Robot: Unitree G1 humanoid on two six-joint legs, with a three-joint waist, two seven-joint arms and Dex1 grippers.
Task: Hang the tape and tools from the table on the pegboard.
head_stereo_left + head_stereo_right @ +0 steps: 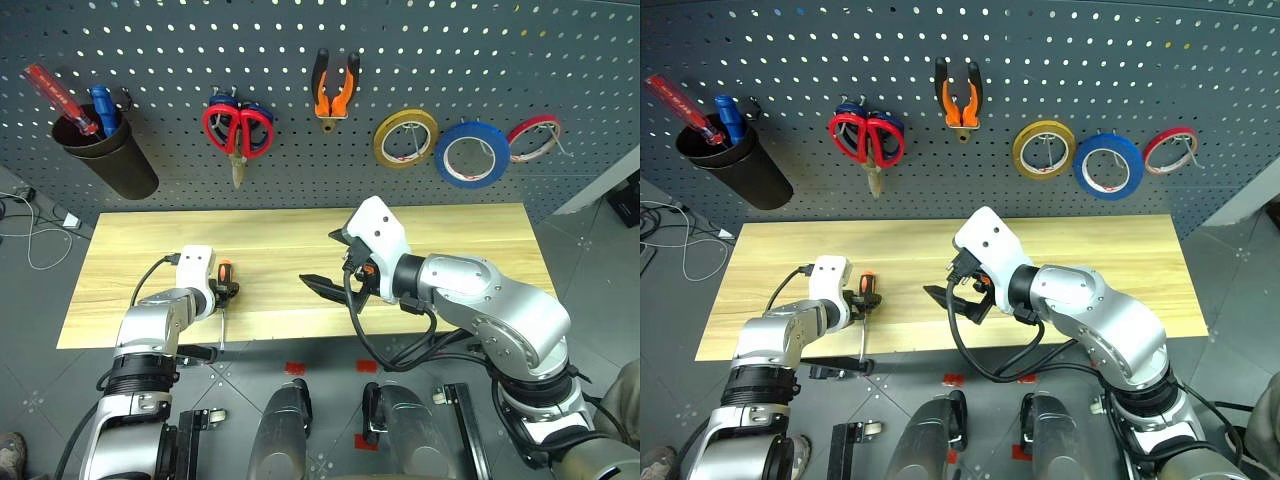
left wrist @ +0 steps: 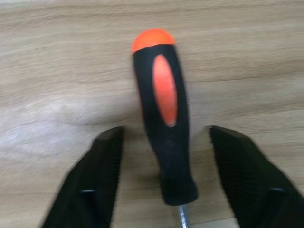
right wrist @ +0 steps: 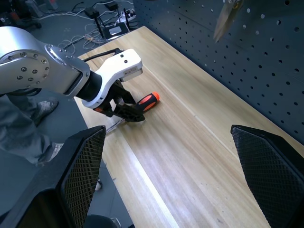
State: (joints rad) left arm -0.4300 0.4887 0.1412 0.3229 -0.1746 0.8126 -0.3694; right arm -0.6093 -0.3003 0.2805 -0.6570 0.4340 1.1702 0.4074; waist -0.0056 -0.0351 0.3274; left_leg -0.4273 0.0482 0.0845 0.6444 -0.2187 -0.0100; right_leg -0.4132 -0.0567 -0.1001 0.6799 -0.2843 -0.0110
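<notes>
Pegboard (image 1: 300, 110) already carries the red-handled scissors (image 1: 238, 128), pliers (image 1: 334, 90), yellow roll (image 1: 405, 138), blue tape (image 1: 471, 154), thin red roll (image 1: 534, 138) and a black cup (image 1: 108, 155) with one red-handled and one blue-handled tool. Surface (image 1: 300, 240) has one task item left on it: the screwdriver (image 2: 164, 128), near the front-left edge. Its long axis runs front to back, orange cap toward the pegboard, shaft overhanging the front edge. Left claw (image 2: 164, 190) is the nearer one, straddling the handle, fingers (image 2: 95, 180) either side with gaps, not yet clenched on it. Right claw (image 1: 335, 262) hovers mid-surface, spread wide, holding nothing. Nothing blocks the grasp; judged next need: close on the handle.
</notes>
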